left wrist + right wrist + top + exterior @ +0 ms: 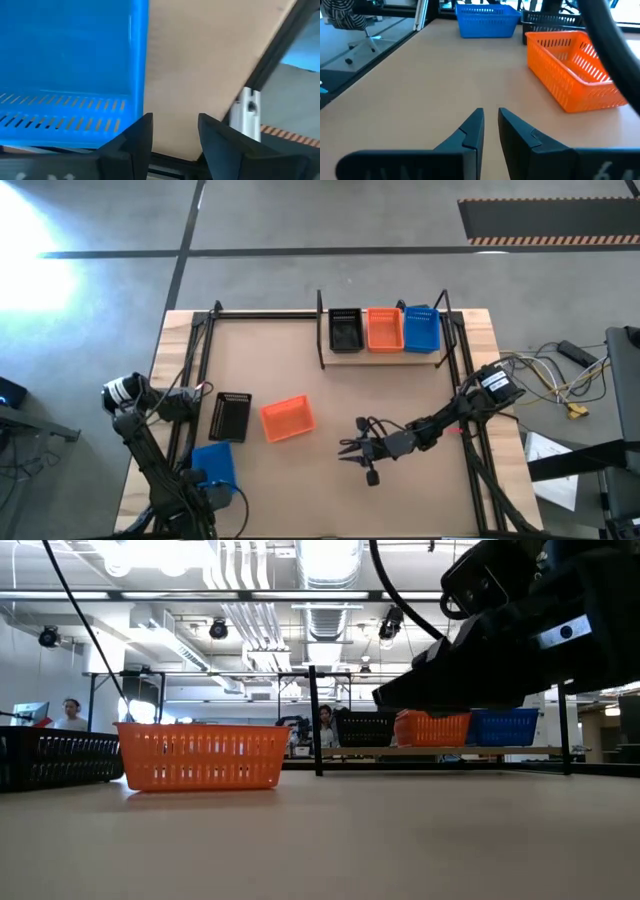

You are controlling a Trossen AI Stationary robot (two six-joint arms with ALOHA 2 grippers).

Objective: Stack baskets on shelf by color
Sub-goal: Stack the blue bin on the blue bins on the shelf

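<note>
- Shelf [382, 356] holds three baskets: one black [346, 330], one orange [384, 328], one blue [421, 329].
- Bench [330, 490] carries three more: black [231, 416], orange [287, 418], blue [212, 465].
- Right gripper [350, 449] is slightly apart, empty; left gripper [175, 131] is open, empty.

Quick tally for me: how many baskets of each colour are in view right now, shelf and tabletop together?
Black baskets: 2, one on the shelf, one on the table
Orange baskets: 2, shelf and table
Blue baskets: 2, shelf and table
Total: 6; stacked ones underneath cannot be ruled out.
</note>
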